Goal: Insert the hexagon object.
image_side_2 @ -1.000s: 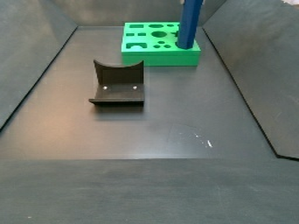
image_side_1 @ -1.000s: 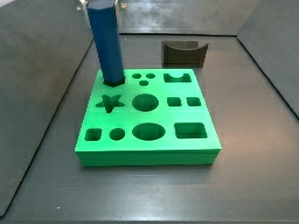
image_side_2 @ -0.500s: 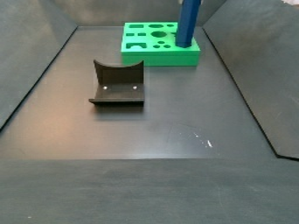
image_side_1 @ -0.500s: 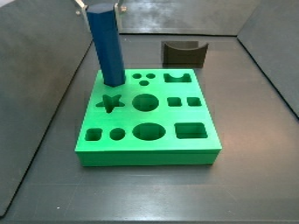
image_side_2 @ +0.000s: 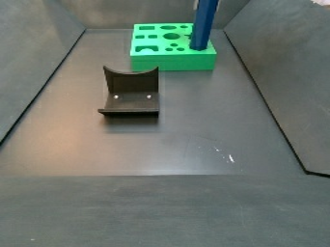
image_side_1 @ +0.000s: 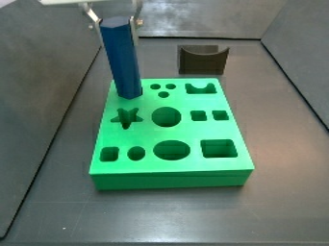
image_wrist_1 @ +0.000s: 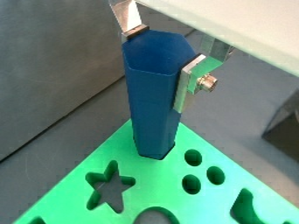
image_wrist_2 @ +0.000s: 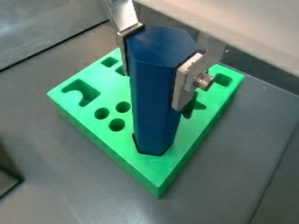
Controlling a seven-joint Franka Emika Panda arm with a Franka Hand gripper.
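End effector holds hexagon object near-upright, slightly tilted

One pincer, one hexagon object, one green board, one dark block.

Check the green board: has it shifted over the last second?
Yes. In a side view the green board now sits further from the dark brown block, with the gripper clamping the blue hexagon bar.

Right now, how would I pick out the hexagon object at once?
Find the green board on the dark floor. At its back corner, next to the star cutout, a tall blue bar stands upright, its top gripped by the pincer. It is the only blue, faceted piece; the dark brown block sits apart.
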